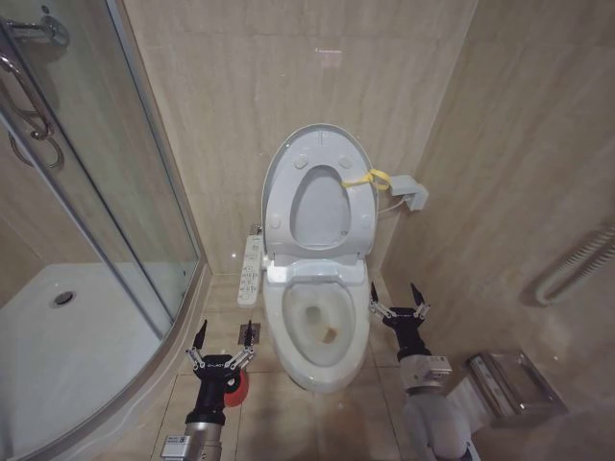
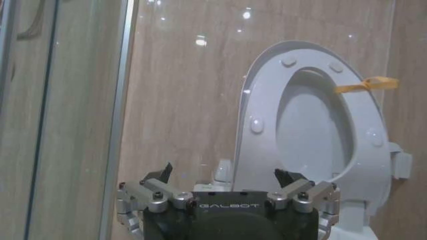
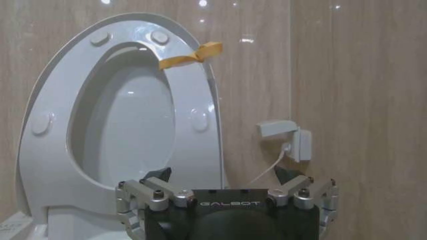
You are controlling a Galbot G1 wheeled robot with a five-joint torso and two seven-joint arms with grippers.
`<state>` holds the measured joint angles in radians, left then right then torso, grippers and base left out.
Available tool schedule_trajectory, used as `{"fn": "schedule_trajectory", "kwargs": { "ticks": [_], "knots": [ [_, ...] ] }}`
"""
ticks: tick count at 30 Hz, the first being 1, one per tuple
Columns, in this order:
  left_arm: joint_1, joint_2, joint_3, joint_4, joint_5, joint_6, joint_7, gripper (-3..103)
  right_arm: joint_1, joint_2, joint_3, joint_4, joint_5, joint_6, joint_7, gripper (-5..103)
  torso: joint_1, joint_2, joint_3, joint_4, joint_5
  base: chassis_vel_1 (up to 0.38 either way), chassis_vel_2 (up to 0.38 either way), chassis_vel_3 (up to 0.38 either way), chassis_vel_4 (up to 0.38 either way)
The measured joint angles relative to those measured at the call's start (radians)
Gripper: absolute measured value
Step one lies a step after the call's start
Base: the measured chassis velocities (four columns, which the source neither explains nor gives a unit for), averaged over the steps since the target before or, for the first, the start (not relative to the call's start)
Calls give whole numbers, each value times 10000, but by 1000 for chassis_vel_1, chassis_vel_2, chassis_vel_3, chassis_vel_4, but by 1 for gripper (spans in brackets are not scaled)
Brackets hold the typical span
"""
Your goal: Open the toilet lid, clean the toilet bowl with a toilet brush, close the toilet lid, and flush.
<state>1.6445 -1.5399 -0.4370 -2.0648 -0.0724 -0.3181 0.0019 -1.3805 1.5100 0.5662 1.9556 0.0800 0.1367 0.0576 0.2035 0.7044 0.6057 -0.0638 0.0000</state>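
The toilet lid [image 1: 300, 144] is up; it stands tall against the wall behind the toilet bowl [image 1: 317, 331], and the ring seat [image 1: 360, 206] is up too, leaning flat on the lid; a small yellow tag [image 1: 368, 179] sticks out from the right side of the raised seat. So the first job looks done; the lid is open.

The bowl is open to see; there is a brown mark down in the bottom of it, so I think the cleaning is not done yet. A long white button panel [image 1: 250, 270] sits just beside the bowl on its left.

The toilet brush holder [image 1: 236, 386] is a small red thing on the floor, left of the bowl and near its front; the left gripper [image 1: 223, 337] hangs right over it, with its two fingers spread wide and nothing in them. I cannot make out the brush handle. The right gripper [image 1: 396, 298] is on the other side of the bowl, close to its right edge; its fingers are spread wide too, and it holds nothing.

Past the bowl on the left is a glass shower door [image 1: 96, 192]; on the wall to the right of the lid is a small white box [image 1: 411, 192] with a cord.

Still left, I think: pick up the brush, scrub the bowl, put the lid down, and flush.
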Motion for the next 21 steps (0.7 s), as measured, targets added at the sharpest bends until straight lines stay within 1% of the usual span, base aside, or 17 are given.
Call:
{"fn": "schedule_trajectory", "kwargs": {
  "ticks": [13,21],
  "knots": [
    [2,0,2,0,0,0,0,100,-6,0,1,-2,1,0,1,100,-10,3,-4,-3,0,-4,5,8,-9],
    [0,0,1,0,0,0,0,100,-1,0,0,-3,1,0,0,100,-1,0,0,-1,1,-61,82,77,-71]
  ]
}}
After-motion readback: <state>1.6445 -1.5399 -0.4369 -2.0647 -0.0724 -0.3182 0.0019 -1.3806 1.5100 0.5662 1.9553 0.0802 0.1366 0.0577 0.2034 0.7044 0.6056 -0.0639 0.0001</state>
